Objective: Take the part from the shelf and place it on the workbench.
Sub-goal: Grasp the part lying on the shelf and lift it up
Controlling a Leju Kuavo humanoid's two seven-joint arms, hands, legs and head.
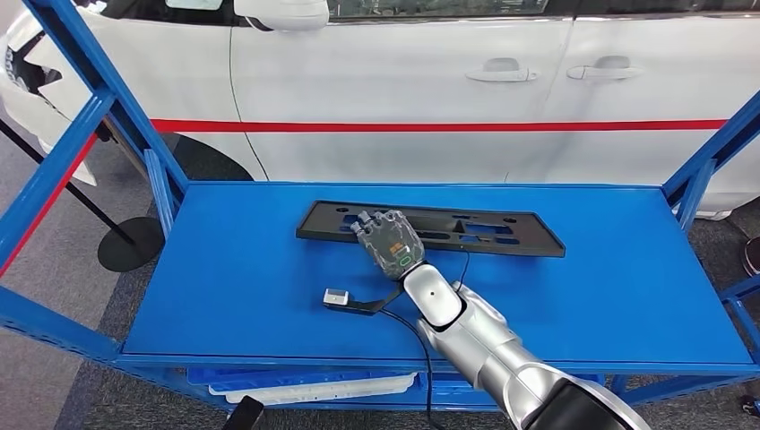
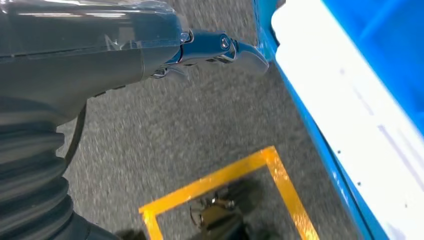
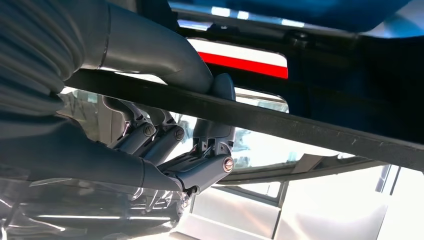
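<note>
On the blue shelf (image 1: 224, 269), in the head view, a long flat black part (image 1: 466, 228) lies with its length across the shelf, closer to the far edge than to the near one. The right hand (image 1: 387, 240) reaches in from the near side and sits on the near edge of this part, a little left of its middle. Its fingers (image 1: 367, 224) point away from the robot and lie over the top face of the part.

In the right wrist view, the edge of the part (image 3: 300, 125) runs as a dark thin bar through the right hand (image 3: 165, 150). The thick grey thumb (image 3: 200, 75) is on one side of the bar and its tip touches it; the darker fingers (image 3: 205, 167) curl on the other side, close to the bar. So the hand is closed around the edge of the part, with the part between thumb and fingers. Whether the part is lifted off the shelf I cannot tell.

On the right wrist, a small grey and black device (image 1: 345, 300) with a black cable (image 1: 408, 327) is mounted. Behind the shelf stands a white car (image 1: 403, 81) with a red stripe.

In the left wrist view, the left hand (image 2: 200, 50) hangs above the grey floor (image 2: 175, 130), near a yellow floor marking (image 2: 225, 175). Its fingers (image 2: 245, 52) hold nothing; how far they are apart I cannot tell.
</note>
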